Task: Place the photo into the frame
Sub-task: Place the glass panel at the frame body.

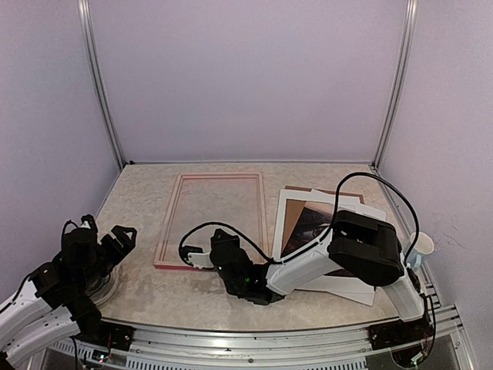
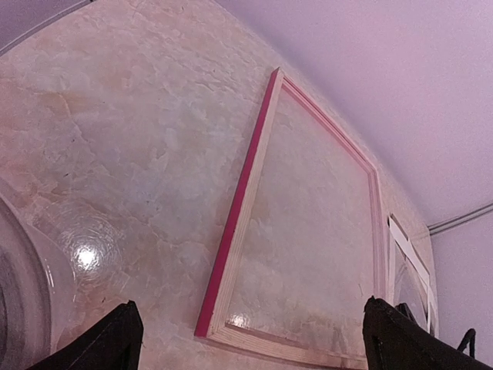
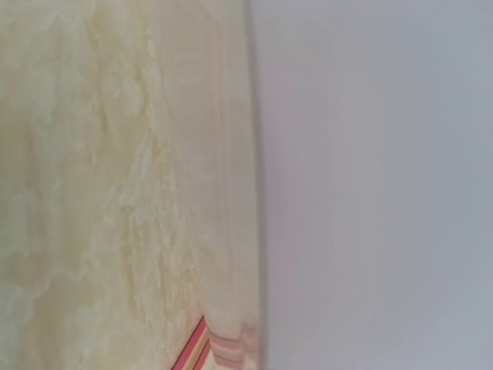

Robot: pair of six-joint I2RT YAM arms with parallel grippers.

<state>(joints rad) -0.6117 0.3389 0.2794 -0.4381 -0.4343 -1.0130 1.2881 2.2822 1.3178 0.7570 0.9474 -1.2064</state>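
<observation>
Presently, the large dark reddish-brown printed photo [image 1: 308,222] lies right of centre, stacked with a white mat sheet [image 1: 289,208] and a brown backing board [image 1: 296,190], partly hidden by the right arm. It is judged light, flexible and crease-prone, so take an exposed edge. The thin pink-red rectangular frame [image 1: 168,222] lies flat mid-table. The right gripper [image 1: 198,258] is closed on nothing near the frame's near rail, and the left gripper [image 1: 108,231] stands wide open.

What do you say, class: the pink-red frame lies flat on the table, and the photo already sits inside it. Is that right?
No. The frame lies flat on the table, but the photo lies outside it, to its right; the frame is empty. The top external view shows this.
</observation>
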